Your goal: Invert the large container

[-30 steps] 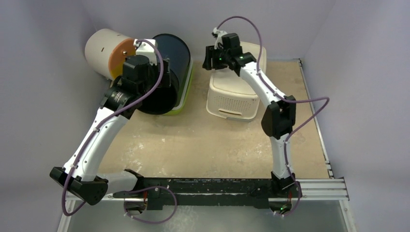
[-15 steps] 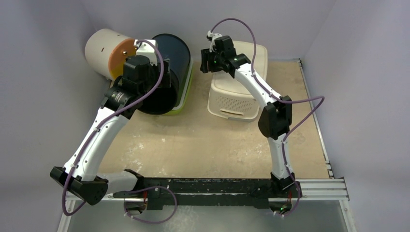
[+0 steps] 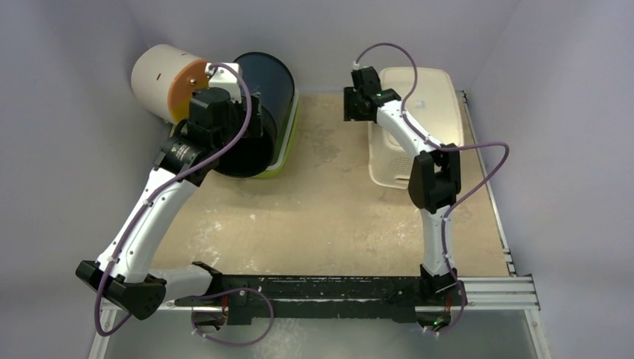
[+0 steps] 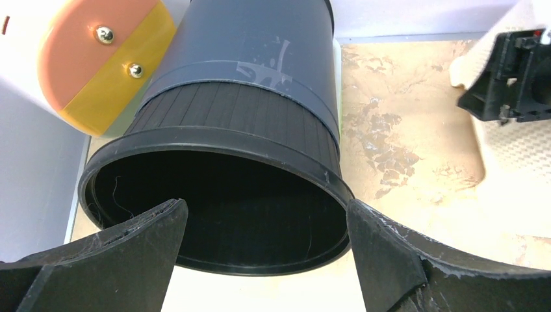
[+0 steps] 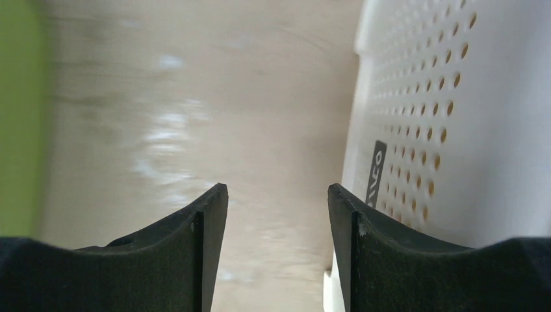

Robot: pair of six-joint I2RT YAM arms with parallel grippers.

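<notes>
The large white perforated basket [image 3: 416,123] lies bottom up at the back right of the table. Its holed side wall fills the right of the right wrist view [image 5: 448,97]. My right gripper [image 3: 354,105] is open and empty just beside the basket's left wall, over bare table [image 5: 278,192]. My left gripper [image 3: 252,120] is open and empty, hovering at the mouth of a black bin [image 4: 240,130], which lies on its side [image 4: 263,211].
The black bin [image 3: 258,112] rests on a green tray [image 3: 284,146] at the back left. A white cylinder with an orange end [image 3: 168,78] lies behind it by the left wall. The walls stand close behind and beside the basket.
The basket has moved further right, still bottom up. My right gripper moved right and down beside it. The left arm has not moved.
</notes>
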